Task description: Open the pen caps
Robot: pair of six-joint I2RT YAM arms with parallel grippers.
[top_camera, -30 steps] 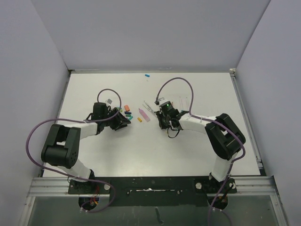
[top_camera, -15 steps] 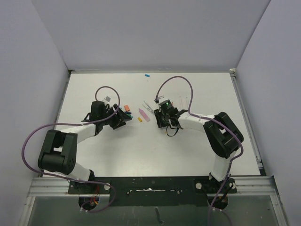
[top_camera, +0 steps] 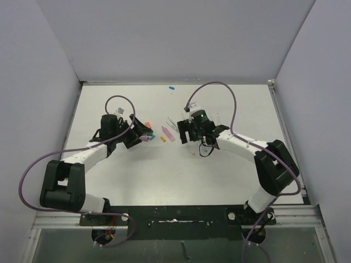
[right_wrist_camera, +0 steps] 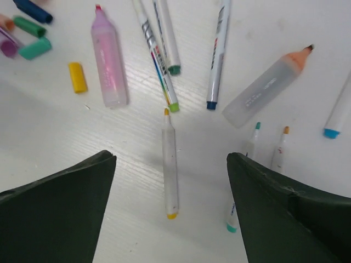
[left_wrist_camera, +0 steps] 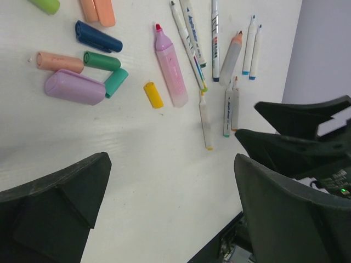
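Both grippers are spread wide and empty: the right gripper (right_wrist_camera: 171, 158) hangs low over the pens with a thin white pen (right_wrist_camera: 170, 186), yellow at both ends, lying lengthwise in the gap and touching neither finger. The left gripper (left_wrist_camera: 173, 160) hovers over bare table (left_wrist_camera: 137, 181) on the near side of the loose caps. Those caps sit bunched together: lilac cap (left_wrist_camera: 75, 87), teal cap (left_wrist_camera: 115, 82), green cap (left_wrist_camera: 101, 60), salmon cap (left_wrist_camera: 59, 61) and blue cap (left_wrist_camera: 98, 36), with a yellow cap (left_wrist_camera: 153, 94) just beside the pink highlighter (left_wrist_camera: 170, 68). The pink highlighter and the salmon highlighter (right_wrist_camera: 269, 85) show bare tips. Whether the coloured ends on the other thin pens are caps, I cannot tell. These pieces look light, stiff and smooth, likely to roll or slip, so a grip across the middle of the barrel seems safest, with the other claw on the cap and pulling along the pen's length. The pens lie loosely scattered, leaving some finger room between them. The side walls (top_camera: 38, 98) stand well apart, but the two grippers are near each other.
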